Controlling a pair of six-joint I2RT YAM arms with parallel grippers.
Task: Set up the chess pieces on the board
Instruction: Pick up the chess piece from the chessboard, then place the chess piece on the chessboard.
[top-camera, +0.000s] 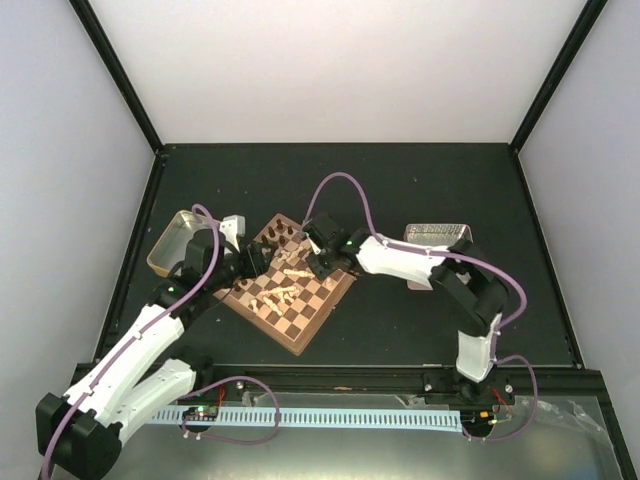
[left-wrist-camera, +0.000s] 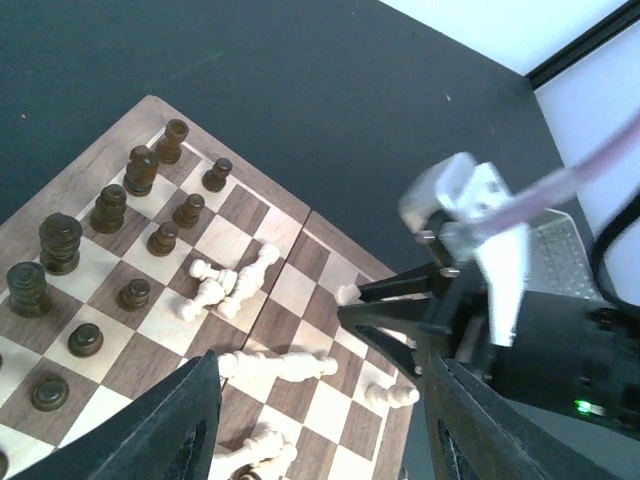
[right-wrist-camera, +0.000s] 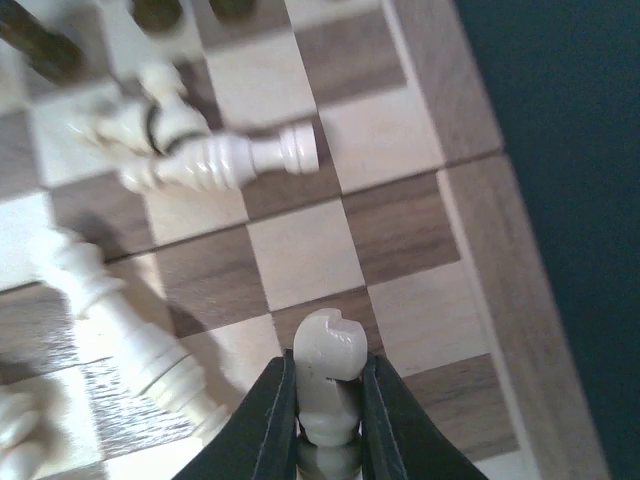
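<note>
The board (top-camera: 305, 325) lies tilted like a diamond between my arms. Dark chess pieces (left-wrist-camera: 110, 205) stand in rows on its far side. Several cream chess pieces (left-wrist-camera: 275, 365) lie toppled in the middle. My right gripper (right-wrist-camera: 328, 375) is shut on a cream piece with a notched head (right-wrist-camera: 326, 345), held just above a dark square near the board's right rim. My left gripper (left-wrist-camera: 320, 430) hovers open over the toppled cream pieces, holding nothing. In the left wrist view the right gripper (left-wrist-camera: 372, 305) reaches in from the right with the cream piece (left-wrist-camera: 347, 294) at its tip.
A gold-tan metal tray (top-camera: 178, 240) sits left of the board, beside my left arm. A pale rectangular tray (top-camera: 437, 235) sits to the right, behind my right arm. More fallen cream pieces (right-wrist-camera: 215, 160) lie close to the right gripper.
</note>
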